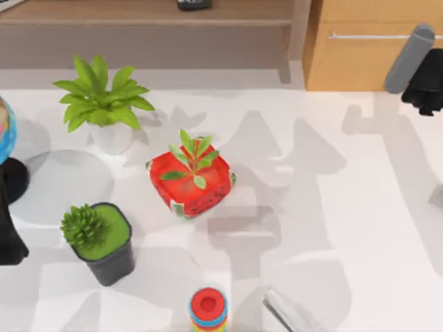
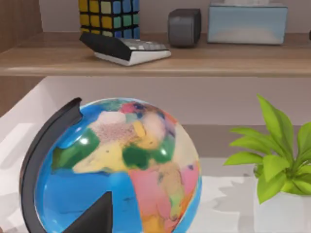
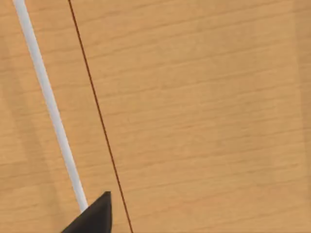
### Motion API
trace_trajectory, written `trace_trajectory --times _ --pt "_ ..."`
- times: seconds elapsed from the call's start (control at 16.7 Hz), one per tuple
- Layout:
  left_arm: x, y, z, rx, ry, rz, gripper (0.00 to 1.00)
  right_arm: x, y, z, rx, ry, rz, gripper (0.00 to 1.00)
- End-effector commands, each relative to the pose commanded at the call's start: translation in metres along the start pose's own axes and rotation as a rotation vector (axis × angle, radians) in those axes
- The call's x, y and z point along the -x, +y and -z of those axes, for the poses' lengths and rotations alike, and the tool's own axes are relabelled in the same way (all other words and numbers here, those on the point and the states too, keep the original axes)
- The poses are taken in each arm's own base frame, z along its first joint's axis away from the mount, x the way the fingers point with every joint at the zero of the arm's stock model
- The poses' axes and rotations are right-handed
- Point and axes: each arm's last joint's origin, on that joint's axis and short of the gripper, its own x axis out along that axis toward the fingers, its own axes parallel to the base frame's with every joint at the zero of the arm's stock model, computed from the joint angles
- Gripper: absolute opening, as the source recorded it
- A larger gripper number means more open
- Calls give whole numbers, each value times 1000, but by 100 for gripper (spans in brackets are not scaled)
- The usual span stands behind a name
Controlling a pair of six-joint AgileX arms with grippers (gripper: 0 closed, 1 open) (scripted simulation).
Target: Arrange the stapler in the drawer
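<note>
My right gripper (image 1: 423, 93) hangs at the far right of the table, up against the wooden front of the drawer (image 1: 353, 62), just beside the right end of its thin silver handle (image 1: 367, 36). In my right wrist view one dark fingertip (image 3: 95, 216) sits touching or nearly touching the handle (image 3: 48, 104), with the seam of the drawer front running alongside; whether my fingers stand apart or together I cannot tell. The drawer front sits flush, no inner walls showing.

The stapler (image 1: 287, 311) lies well apart from that gripper, at the near edge of the table, a slim pale bar set at a slant, just right of the stack of coloured rings (image 1: 208, 309) with its red top.

To the left of both stapler and gripper the table (image 1: 346, 207) holds a red pot (image 1: 191, 181) with a small sprig, a dark pot (image 1: 104, 242) with a spiky green plant, and a white pot (image 1: 104, 104) with broad leaves.

My left arm (image 1: 10, 228) rests at the table's left edge beside a globe (image 2: 116, 165). Its wrist view looks past the globe to a wooden shelf (image 2: 155, 60) carrying a colour cube (image 2: 109, 17), a calculator (image 2: 129, 49), a grey box (image 2: 184, 26) and a tissue box (image 2: 248, 23). I cannot tell how that gripper's fingers stand.
</note>
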Motion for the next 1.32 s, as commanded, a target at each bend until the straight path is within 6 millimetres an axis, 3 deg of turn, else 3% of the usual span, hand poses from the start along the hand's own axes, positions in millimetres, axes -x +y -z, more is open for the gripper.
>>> trace_trajectory --times 0.24,0.42,0.96,1.32 --pt "0 0 0 0 0 0 100 -32 55 0 137 26 -29 100" --pt "0 0 0 0 0 0 100 -46 79 1 190 57 -2 100" --pt "0 0 0 0 0 0 100 -54 83 2 205 77 45 100" --pt "0 0 0 0 0 0 100 -77 82 1 206 73 47 100"
